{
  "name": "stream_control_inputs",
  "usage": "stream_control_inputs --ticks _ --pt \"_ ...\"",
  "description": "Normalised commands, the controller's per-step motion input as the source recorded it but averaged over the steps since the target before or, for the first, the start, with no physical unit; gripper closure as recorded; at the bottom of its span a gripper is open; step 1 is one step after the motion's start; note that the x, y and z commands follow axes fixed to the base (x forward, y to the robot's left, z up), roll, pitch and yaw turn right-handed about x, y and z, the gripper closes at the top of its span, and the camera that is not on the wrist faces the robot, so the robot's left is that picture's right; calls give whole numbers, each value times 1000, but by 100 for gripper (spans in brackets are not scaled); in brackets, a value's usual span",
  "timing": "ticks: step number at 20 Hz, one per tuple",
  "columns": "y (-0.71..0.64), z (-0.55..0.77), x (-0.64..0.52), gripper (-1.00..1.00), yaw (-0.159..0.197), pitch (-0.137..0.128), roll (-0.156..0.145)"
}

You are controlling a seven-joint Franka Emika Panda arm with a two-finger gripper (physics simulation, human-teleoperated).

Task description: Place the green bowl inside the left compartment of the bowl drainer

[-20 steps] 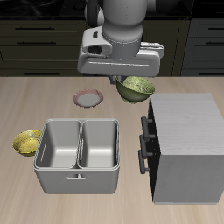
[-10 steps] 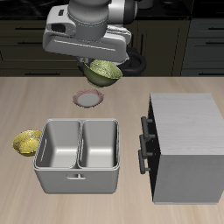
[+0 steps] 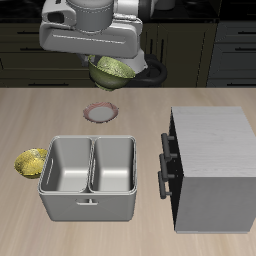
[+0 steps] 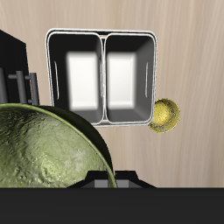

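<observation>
The green bowl (image 3: pixel 112 71) hangs high above the back of the table, tilted, with my gripper (image 3: pixel 106 66) shut on its rim. In the wrist view the green bowl (image 4: pixel 48 149) fills much of the picture, close to the camera. The bowl drainer (image 3: pixel 90 177) stands on the table near the front edge, a grey metal tub with two deep compartments. From the wrist, the bowl drainer (image 4: pixel 103 37) lies well below, both compartments holding nothing. The fingertips are mostly hidden by the gripper body and the bowl.
A small yellow bowl (image 3: pixel 31 161) sits beside the drainer and shows from the wrist as the yellow bowl (image 4: pixel 164 115). A pinkish-white dish (image 3: pixel 99 112) lies behind the drainer. A big grey cabinet (image 3: pixel 214 168) with black handles stands on the drainer's other side.
The gripper has risen with the green bowl and carried it sideways, from beside the cabinet's back corner to above the pinkish dish.
</observation>
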Motion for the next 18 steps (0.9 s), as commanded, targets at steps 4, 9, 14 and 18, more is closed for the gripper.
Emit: stream_control_inputs --ticks 4,9,14,18 --pt "-78 199 232 100 -19 -25 73" --pt "11 -20 258 100 -9 10 52" --pt "179 -26 224 100 -13 1 39" --pt "217 -104 226 100 -20 29 50"
